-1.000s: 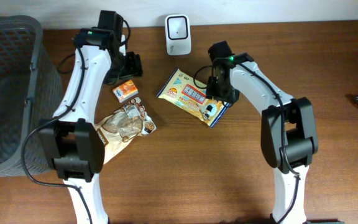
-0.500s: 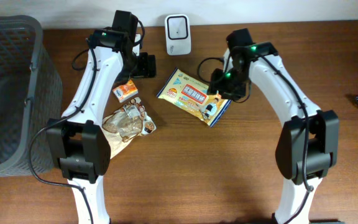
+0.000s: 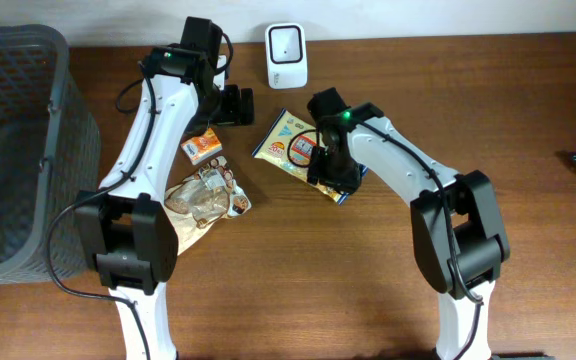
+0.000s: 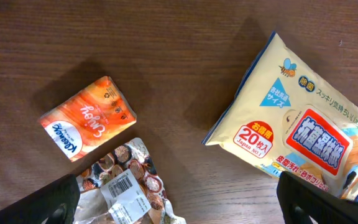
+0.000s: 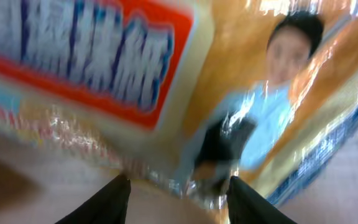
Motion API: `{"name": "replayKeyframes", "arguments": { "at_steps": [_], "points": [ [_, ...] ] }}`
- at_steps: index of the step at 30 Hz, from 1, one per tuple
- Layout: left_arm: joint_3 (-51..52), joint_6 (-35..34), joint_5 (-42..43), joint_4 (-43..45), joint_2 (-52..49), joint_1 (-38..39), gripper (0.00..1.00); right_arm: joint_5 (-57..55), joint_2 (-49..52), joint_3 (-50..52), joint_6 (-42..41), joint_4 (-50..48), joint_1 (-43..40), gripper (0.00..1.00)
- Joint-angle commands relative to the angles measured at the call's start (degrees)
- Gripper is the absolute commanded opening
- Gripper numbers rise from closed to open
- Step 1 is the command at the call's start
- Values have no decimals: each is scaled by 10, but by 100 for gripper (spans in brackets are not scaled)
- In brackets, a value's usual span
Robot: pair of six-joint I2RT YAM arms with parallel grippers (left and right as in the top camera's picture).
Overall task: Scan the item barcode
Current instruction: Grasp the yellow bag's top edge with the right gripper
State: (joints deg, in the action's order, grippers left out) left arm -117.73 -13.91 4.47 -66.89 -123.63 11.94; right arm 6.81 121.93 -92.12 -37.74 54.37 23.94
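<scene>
1. You have one wipes pack [image 3: 280, 138] on the tabletop [image 3: 528, 250], just below one scanner [image 3: 286, 55]
2. One tissue pack [image 3: 204, 146], one snack bag [image 3: 203, 200] and one basket [image 3: 18, 150] lie by your left arm
3. Left claw [image 4: 179, 202] is wide and empty; right claw [image 5: 179, 196] covers the pack, and I cannot tell its grip

White left arm [image 3: 153, 120] stretches forward, its black left pincer [image 4: 182, 202] spread wide; white right arm [image 3: 398, 160] folds inward, its black right pincer [image 5: 179, 199] half parted.

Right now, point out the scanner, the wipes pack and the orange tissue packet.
scanner [image 3: 286, 57], overhead view, middle of its white body.
wipes pack [image 4: 321, 140], left wrist view, red label.
orange tissue packet [image 4: 87, 126], left wrist view, printed top face.
</scene>
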Motion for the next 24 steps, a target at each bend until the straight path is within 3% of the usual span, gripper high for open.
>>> {"name": "replayKeyframes", "arguments": {
  "at_steps": [1, 7, 10, 18, 24],
  "points": [
    [4, 7, 6, -3, 7, 0, 99, -39, 4, 47, -19, -42, -7, 51],
    [5, 7, 7, -2, 7, 0, 100, -95, 4, 53, -10, -68, -27, 53],
    [6, 7, 7, -3, 7, 3, 98, -94, 4, 53, 29, -77, -48, 61],
    [6, 7, -10, -5, 7, 7, 99, 36, -7, 53, 155, -56, -59, 67],
    [6, 7, -86, -5, 7, 7, 99, 46, -90, 53, 224, -28, -39, 71]
  ]
}}
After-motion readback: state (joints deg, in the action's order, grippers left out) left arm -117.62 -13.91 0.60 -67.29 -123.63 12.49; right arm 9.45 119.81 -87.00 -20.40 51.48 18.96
